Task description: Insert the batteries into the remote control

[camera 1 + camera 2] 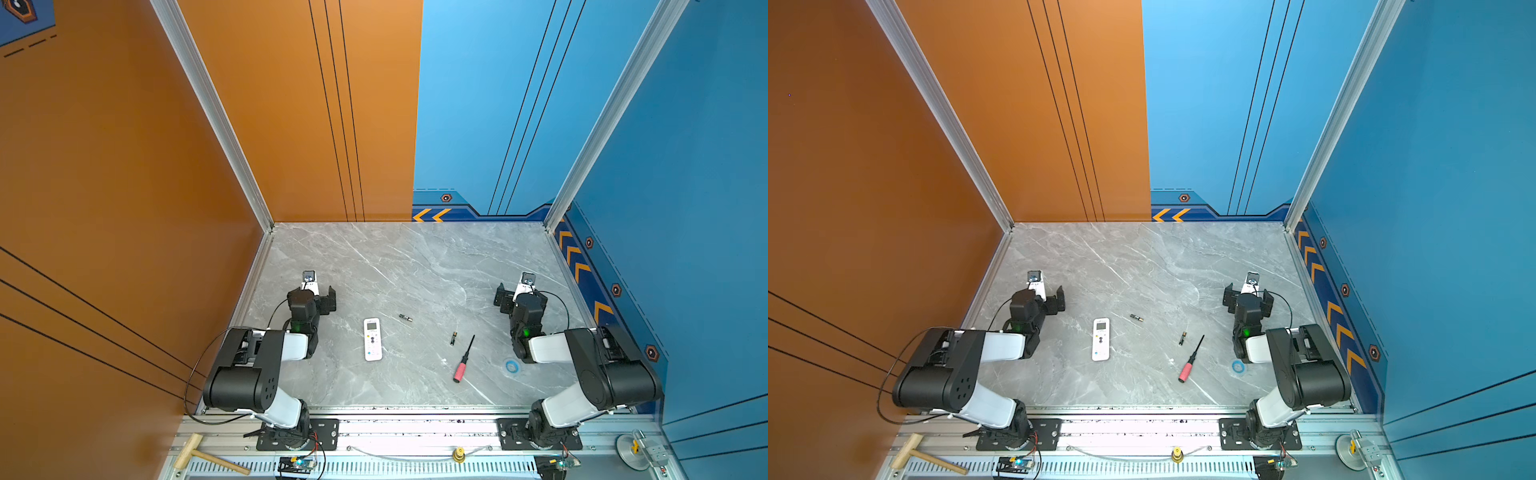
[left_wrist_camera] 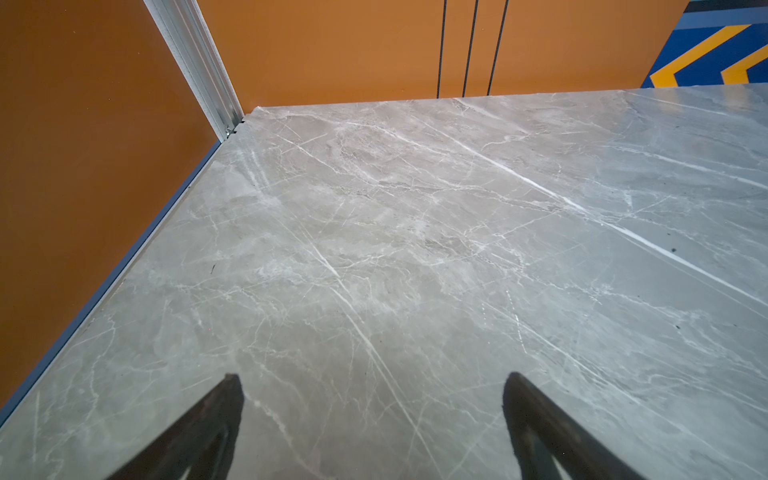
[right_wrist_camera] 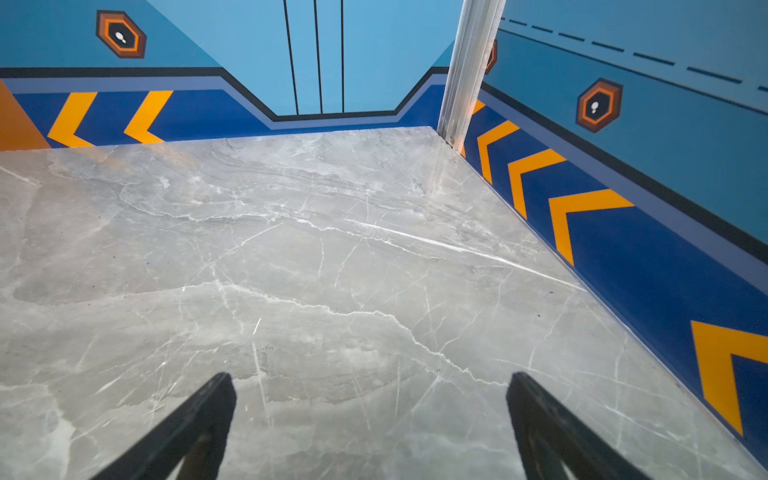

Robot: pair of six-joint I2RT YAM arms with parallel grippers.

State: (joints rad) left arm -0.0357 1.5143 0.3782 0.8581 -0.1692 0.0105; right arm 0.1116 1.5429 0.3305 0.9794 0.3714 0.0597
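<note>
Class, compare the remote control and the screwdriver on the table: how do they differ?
The remote control is white and broad; the screwdriver is thin, black-shafted, pink-handled. The remote control lies left of centre, nearly straight; the screwdriver lies further right, slanted. Both rest flat on the table, untouched.

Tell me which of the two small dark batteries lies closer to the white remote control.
The battery lying crosswise, just past the white remote control's screen end. The other battery lies beside the pink-handled screwdriver, farther away.

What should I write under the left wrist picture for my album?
Open left gripper above the bare marble table.
</note>
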